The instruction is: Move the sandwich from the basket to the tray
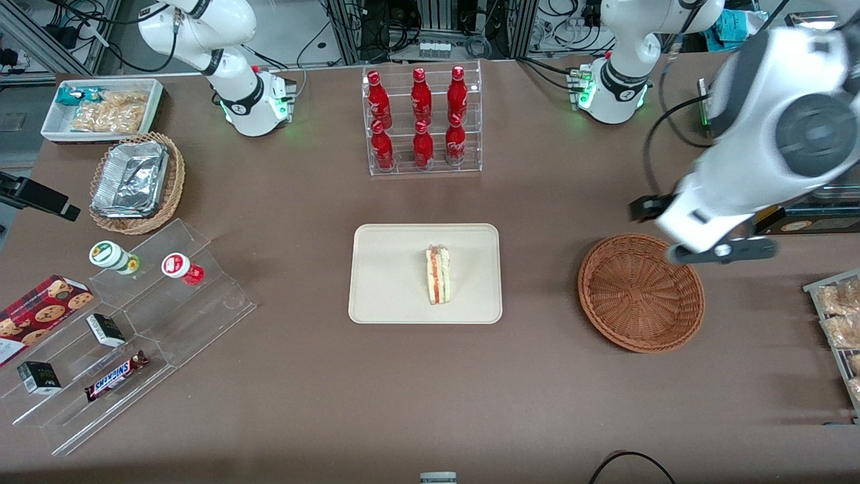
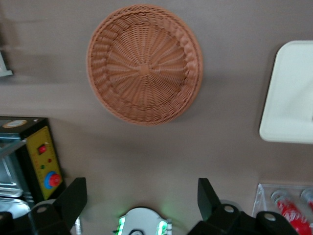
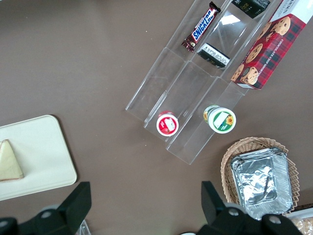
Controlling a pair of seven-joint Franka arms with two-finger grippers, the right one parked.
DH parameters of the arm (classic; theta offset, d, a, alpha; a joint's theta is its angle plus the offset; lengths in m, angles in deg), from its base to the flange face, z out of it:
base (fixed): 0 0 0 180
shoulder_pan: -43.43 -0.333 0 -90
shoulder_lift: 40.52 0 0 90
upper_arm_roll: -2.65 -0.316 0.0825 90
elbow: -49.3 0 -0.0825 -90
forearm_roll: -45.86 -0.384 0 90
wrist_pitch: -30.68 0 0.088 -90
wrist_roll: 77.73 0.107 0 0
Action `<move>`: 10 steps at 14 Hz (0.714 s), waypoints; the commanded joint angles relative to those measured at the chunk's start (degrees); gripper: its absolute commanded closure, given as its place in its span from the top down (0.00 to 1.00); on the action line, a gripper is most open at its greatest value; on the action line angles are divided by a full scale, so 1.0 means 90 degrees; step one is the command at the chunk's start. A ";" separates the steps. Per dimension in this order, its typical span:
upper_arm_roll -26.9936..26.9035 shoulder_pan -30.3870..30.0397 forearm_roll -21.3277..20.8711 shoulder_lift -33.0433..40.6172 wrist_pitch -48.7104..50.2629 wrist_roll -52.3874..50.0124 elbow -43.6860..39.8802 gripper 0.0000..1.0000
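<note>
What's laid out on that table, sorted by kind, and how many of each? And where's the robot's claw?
Red bottles: 6
Wicker baskets: 2
Sandwich on tray: 1
Small lidded cups: 2
Snickers bar: 1
Total: 12
The gripper hovers open above the table, beside the empty reddish basket.

— How is the light? 
— Even and fairly bright, coming from overhead. On the brown table [image 1: 302, 376] shadows stay soft and short: a faint one hugs the edge of the tray [image 1: 376, 269] and another sits under the basket [image 1: 638, 292].
— Any glare? 
— The foil container [image 1: 131, 178] throws white highlights, and the clear acrylic steps [image 3: 181, 93] catch pale reflections along their edges. Green status lights glow on the arm bases.
— And sharpness? 
— The front view is crisp on the table, but the working arm [image 1: 759, 148], close to the camera, is smeared. The left wrist view is softer overall; the gripper [image 2: 142, 198], fingers spread, shows as dark, slightly blurred shapes.
</note>
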 commanded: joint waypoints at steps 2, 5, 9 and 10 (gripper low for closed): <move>0.0487 -0.0499 0.0087 0.1254 -0.0017 0.0293 0.1012 1.00; 0.0468 -0.0480 0.0341 0.1472 0.0080 0.0273 0.1005 1.00; 0.0322 -0.0499 0.0711 0.1472 0.0178 0.0263 0.0926 1.00; 0.0311 -0.0499 0.0742 0.1502 0.0188 0.0283 0.0849 1.00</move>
